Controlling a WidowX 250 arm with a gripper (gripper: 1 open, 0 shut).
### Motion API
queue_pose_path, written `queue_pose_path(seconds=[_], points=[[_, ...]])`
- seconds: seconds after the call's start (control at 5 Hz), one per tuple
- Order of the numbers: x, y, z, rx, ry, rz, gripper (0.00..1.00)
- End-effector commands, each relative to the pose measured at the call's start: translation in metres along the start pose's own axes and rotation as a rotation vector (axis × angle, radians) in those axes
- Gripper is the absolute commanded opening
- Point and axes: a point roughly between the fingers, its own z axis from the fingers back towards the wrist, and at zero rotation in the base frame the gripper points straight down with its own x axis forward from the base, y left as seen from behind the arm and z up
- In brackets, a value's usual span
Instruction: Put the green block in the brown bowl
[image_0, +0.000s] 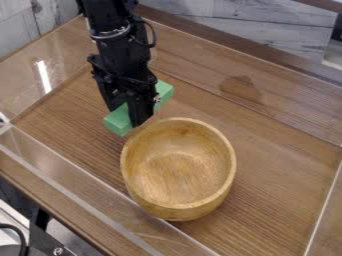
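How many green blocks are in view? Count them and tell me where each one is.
1. The green block is gripped in the hand, just left of the brown bowl; the bowl holds none.

- There is a single view, taken from above and to one side of the wooden table (274, 150), looking down at a slant across it.
- The table runs diagonally through the frame, from upper left to lower right, and its near edge cuts across the lower left corner.
- The camera stands fairly near: the brown bowl (178, 167) fills much of the lower centre.
- The arm enters from the top edge, left of centre, and its gripper (127, 108) points down in the upper left part of the frame.
- A pale wall closes the upper right of the frame.
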Motion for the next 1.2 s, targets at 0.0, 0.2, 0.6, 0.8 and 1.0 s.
queue_pose_path(seconds=[0.0, 0.2, 0.6, 0.8, 1.0], points=[[0.003, -0.003, 0.012, 0.022, -0.039, -0.008, 0.00], [0.001, -0.006, 0.013, 0.022, -0.040, -0.004, 0.00], [-0.001, -0.012, 0.013, 0.022, -0.040, 0.005, 0.00], [-0.002, -0.015, 0.014, 0.022, -0.041, 0.011, 0.00], [-0.002, -0.017, 0.014, 0.021, -0.041, 0.015, 0.00]])
